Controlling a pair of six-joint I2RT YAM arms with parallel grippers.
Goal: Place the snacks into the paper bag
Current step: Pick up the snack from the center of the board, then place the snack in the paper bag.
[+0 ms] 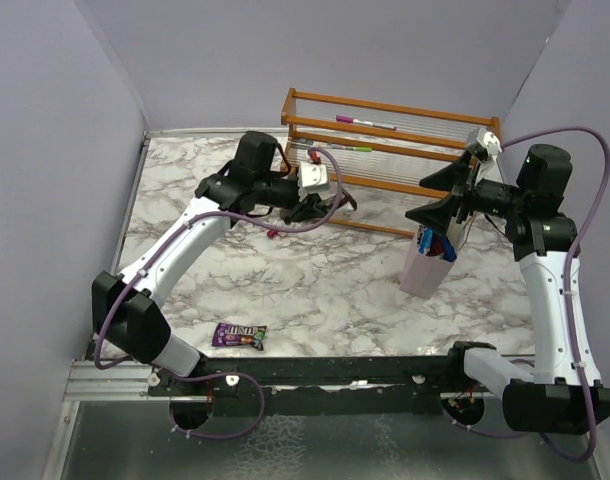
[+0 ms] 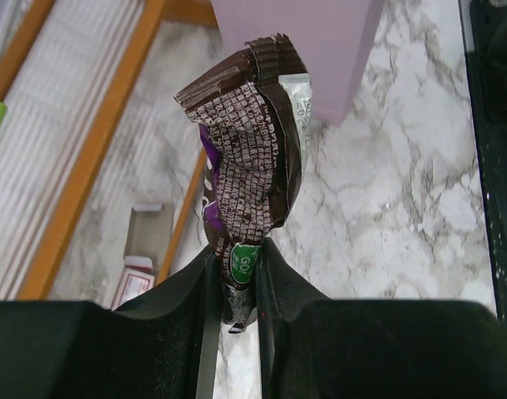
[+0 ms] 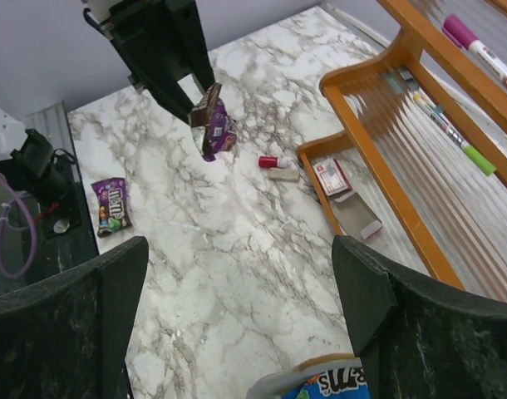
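- Purple packet (image 1: 238, 336): flat and glossy, lying on the veined marble table (image 1: 335, 290), well apart from the left claw, toward the arm bases.
- Left claw (image 2: 237, 283): pinches the lower end of a crinkled brown bar (image 2: 249, 166); that end is partly hidden between the fingers.
- Right claw (image 3: 241, 266): spread wide, just above the pale paper bag (image 1: 422, 272). A blue packet (image 3: 341, 384) lies inside the bag, cut off at the frame edge.

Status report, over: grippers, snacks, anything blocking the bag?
Left gripper shut on dark brown snack, aloft. Right gripper open, above paper bag, possibly blocking. Purple packet on table.
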